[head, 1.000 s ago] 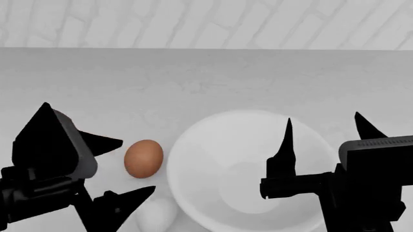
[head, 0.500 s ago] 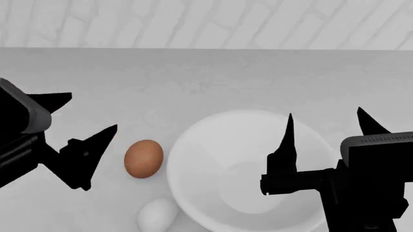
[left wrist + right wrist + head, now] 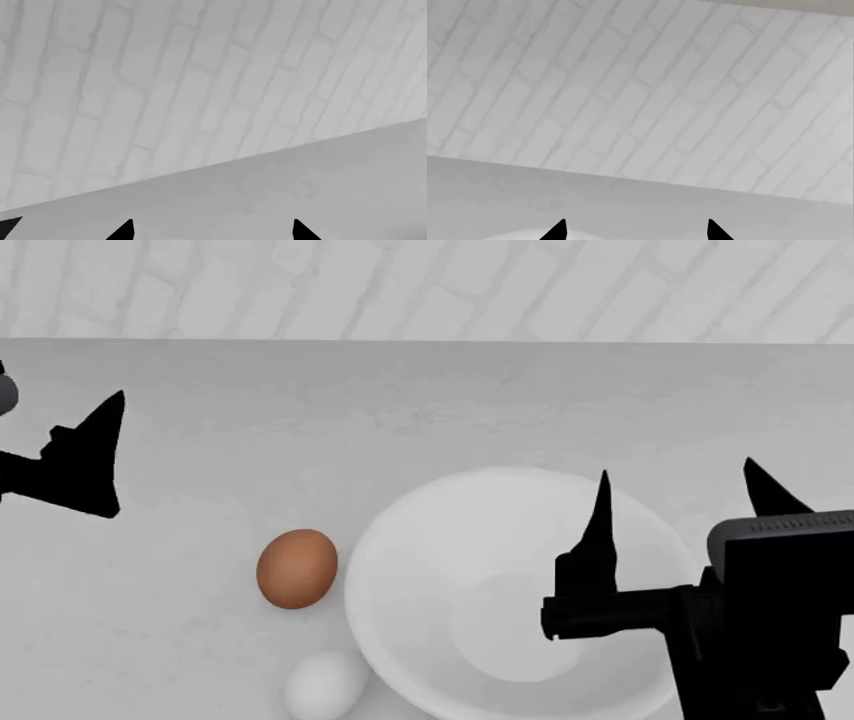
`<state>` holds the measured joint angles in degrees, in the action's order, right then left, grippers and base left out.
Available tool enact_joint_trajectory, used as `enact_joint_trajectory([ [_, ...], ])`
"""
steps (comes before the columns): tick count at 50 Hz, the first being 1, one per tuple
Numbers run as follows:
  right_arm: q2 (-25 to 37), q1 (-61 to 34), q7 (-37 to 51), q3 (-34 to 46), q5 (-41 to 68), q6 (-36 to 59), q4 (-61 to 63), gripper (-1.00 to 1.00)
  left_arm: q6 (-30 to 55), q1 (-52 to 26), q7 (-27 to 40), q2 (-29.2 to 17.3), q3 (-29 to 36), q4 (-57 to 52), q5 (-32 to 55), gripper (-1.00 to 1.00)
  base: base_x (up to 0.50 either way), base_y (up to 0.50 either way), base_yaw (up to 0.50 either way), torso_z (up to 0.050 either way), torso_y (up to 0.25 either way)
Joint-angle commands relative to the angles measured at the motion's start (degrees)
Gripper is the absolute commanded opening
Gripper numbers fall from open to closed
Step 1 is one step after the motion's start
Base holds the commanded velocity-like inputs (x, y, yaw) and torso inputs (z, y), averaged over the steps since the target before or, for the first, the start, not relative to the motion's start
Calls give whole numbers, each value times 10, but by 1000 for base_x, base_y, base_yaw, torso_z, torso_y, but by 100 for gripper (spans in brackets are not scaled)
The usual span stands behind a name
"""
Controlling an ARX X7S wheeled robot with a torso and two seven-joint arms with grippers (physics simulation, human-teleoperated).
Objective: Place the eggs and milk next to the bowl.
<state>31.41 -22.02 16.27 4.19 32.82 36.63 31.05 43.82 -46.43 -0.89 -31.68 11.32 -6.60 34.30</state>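
A reddish-brown egg [image 3: 296, 568] lies on the white table just left of the large white bowl [image 3: 441, 540]. A white egg [image 3: 326, 685] rests by the bowl's near-left rim. The milk is out of view. My right gripper [image 3: 674, 472] hovers over the right half of the bowl, open and empty; the right wrist view shows both tips [image 3: 636, 223] spread wide. My left gripper [image 3: 213, 223] is open with nothing between its tips. In the head view only one of its fingers [image 3: 91, 455] shows, at the left edge, well away from the eggs.
A pale brick wall [image 3: 427, 285] rises behind the table's far edge [image 3: 427, 340]. The grey-white tabletop [image 3: 400, 410] stretches between the bowl and the wall. Both wrist views show wall and tabletop beyond the tips.
My left arm has swung up and to the left, away from the two eggs, until it is mostly out of the head view. The right arm has barely shifted. Eggs and bowl stayed put.
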Motion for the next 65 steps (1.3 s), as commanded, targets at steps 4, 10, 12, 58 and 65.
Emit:
enact_joint_trajectory([
  [4, -7, -6, -6, -3, -8, -1, -9, 100, -26, -5, 20, 10, -34, 59, -13, 100, 0, 0, 0, 0, 0],
  [10, -7, -9, -6, -1, -8, -1, -12, 100, -30, 0, 33, 6, -43, 65, -19, 100, 0, 0, 0, 0, 0],
  [12, -6, -11, -6, -1, -7, 0, -12, 100, -34, 1, 34, 5, -42, 69, -23, 100, 0, 0, 0, 0, 0],
  [58, -37, -116, 211, -64, 130, 304, 120, 100, -89, 27, 26, 8, -31, 105, -48, 100, 0, 0, 0, 0, 0],
  [65, -55, -126, 265, -95, 147, 349, 135, 100, -95, 27, 26, 7, -32, 110, -50, 100, 0, 0, 0, 0, 0],
])
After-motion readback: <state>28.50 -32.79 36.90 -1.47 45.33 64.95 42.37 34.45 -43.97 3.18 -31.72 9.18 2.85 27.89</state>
